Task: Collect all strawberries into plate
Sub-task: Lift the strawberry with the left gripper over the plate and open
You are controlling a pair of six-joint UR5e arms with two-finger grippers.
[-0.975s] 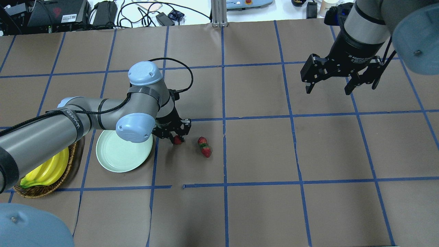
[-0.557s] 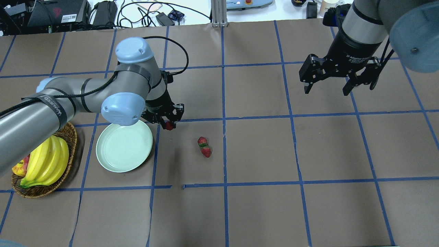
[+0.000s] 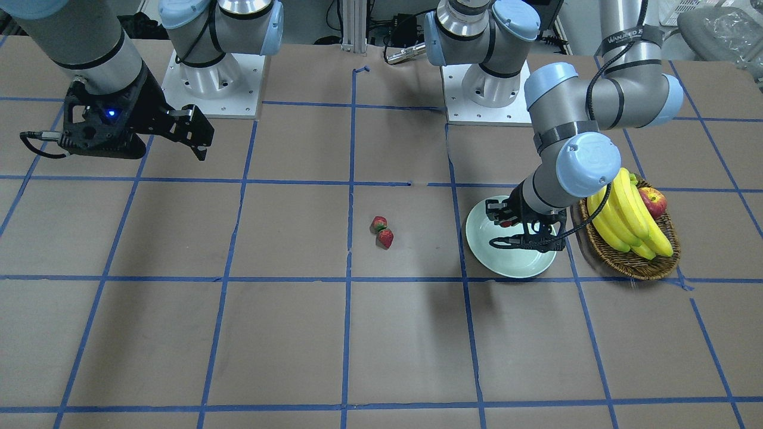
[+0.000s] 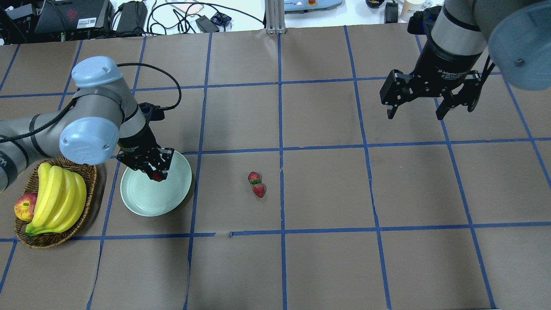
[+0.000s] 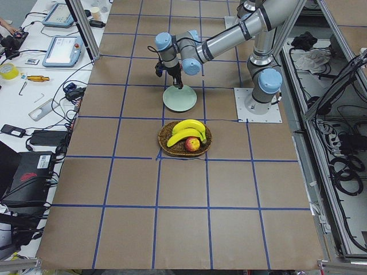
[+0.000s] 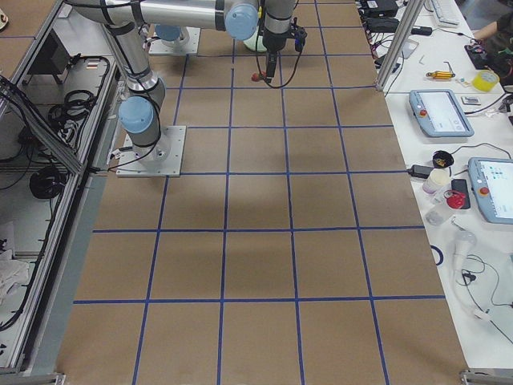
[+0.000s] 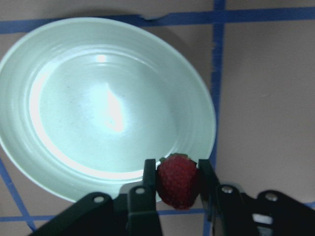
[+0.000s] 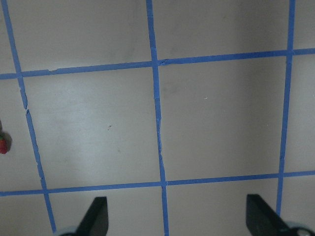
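Observation:
My left gripper [image 4: 157, 175] is shut on a red strawberry [image 7: 177, 181] and holds it over the far right part of the pale mint-green plate [image 4: 142, 198]. The held strawberry also shows in the front-facing view [image 3: 507, 223] above the plate [image 3: 512, 268]. Two more strawberries [image 4: 256, 184] lie touching each other on the brown table, to the right of the plate; they also show in the front-facing view [image 3: 382, 232]. My right gripper [image 4: 424, 110] is open and empty, high over the far right of the table.
An oval wicker basket [image 4: 84, 172] with bananas [image 4: 58, 198] and an apple [image 4: 25, 206] stands just left of the plate. Blue tape lines cross the brown paper table. Cables and devices lie beyond the far edge.
My left gripper has carried the strawberry leftwards from the table beside the other two to over the plate. My right gripper has barely moved.

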